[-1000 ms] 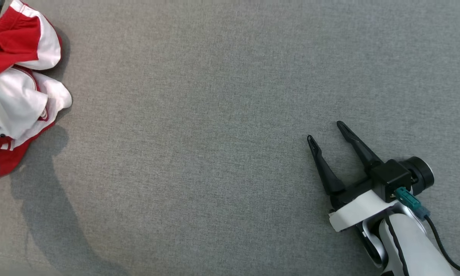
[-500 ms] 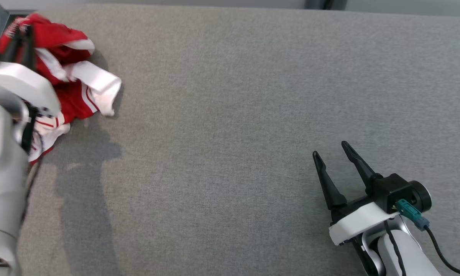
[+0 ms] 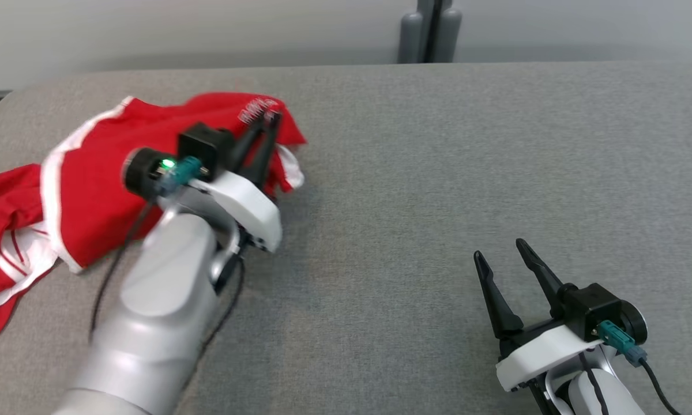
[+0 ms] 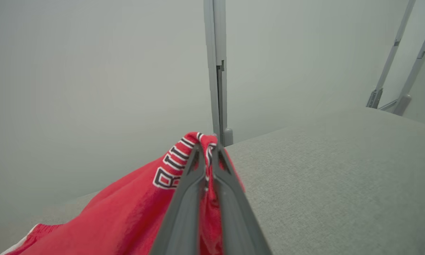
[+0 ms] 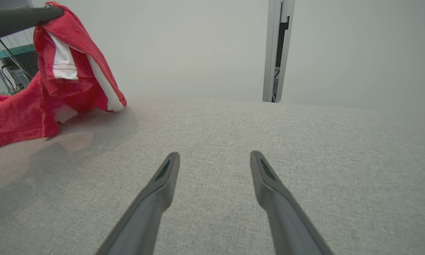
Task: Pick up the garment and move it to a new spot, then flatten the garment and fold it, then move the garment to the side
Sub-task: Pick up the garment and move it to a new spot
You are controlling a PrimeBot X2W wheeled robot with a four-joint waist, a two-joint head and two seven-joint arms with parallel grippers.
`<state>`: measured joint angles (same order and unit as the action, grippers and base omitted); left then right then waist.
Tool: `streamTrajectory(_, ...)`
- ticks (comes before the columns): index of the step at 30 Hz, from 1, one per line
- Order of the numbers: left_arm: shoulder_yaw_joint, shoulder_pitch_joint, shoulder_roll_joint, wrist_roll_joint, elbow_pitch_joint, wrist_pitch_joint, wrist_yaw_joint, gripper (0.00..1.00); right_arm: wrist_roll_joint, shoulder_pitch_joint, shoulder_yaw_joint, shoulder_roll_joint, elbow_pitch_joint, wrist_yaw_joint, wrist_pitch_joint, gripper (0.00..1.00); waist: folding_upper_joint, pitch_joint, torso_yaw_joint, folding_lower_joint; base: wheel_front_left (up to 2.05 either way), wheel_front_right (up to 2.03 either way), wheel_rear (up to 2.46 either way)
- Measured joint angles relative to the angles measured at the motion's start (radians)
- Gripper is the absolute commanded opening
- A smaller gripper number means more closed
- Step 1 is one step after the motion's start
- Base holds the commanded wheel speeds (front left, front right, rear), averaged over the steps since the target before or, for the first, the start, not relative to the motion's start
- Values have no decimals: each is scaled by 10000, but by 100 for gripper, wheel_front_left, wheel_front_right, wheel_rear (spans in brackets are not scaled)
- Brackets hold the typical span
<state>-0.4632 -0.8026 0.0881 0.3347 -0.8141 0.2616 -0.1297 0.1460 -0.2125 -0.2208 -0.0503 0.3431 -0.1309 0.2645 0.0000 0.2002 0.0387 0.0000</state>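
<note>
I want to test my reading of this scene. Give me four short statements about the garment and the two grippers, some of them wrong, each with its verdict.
1. The left gripper is shut on the red and white garment. True.
2. The right gripper holds a corner of the garment. False: it is open and empty, over the gray surface, apart from the garment.
3. The garment lies flat and folded. False: it is bunched, one part lifted by the left gripper.
4. Lettering shows on the garment beside the left gripper's fingertips. True.
</note>
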Motion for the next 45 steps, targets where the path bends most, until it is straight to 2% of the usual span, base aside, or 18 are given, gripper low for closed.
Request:
streamTrajectory(7, -1544, 1226, -378, 606, 1505, 2, 0, 0, 92, 342, 58, 12, 31, 0, 0, 100, 0, -514, -475, 0, 0, 0, 0)
streamTrajectory(11, -2638, 1962, -391, 1499, 2838, 0, 13, 0, 130, 454, 54, 15, 63, 0, 0, 100, 0, -770, -710, 0, 0, 0, 0)
streamTrajectory(16, -3622, 2231, -401, 1891, 4063, 2, 362, 0, 171, 586, 13, 17, 123, 0, 0, 100, 0, -1019, -891, 0, 0, 0, 0)
streamTrajectory(20, -3735, 2457, -410, 1918, 4144, 2, 798, 0, 209, 631, 0, 17, 142, 0, 0, 100, 0, -1190, -940, 0, 0, 0, 0)
streamTrajectory(21, -3653, 2536, -410, 1835, 4013, 2, 941, 31, 209, 647, -2, 17, 148, 0, 0, 100, 0, -1231, -947, 0, 0, 0, 0)
streamTrajectory(22, -3494, 2632, -407, 1732, 3879, 2, 1081, 87, 209, 656, 0, 17, 146, 0, 0, 100, 0, -1269, -953, 0, 0, 0, 0)
streamTrajectory(23, -3298, 2731, -407, 1620, 3737, 2, 1212, 100, 211, 671, 2, 17, 140, 0, 0, 100, 0, -1303, -957, 0, 0, 0, 0)
streamTrajectory(33, -573, 4590, 184, 755, 2991, 17, 1810, 100, 236, 824, 79, 19, 25, 0, 0, 100, 0, -1650, -901, 0, 0, 0, 0)
streamTrajectory(38, 943, 5806, 328, 274, 3459, 17, 1994, 100, 240, 949, 134, 21, -33, 0, 0, 100, 0, -1821, -820, 0, 0, 0, 0)
streamTrajectory(45, 2782, 7592, 171, -378, 4203, 17, 2010, 100, 305, 1076, 123, 21, -29, 0, 0, 100, 1, -2096, -750, 0, 0, 0, 0)
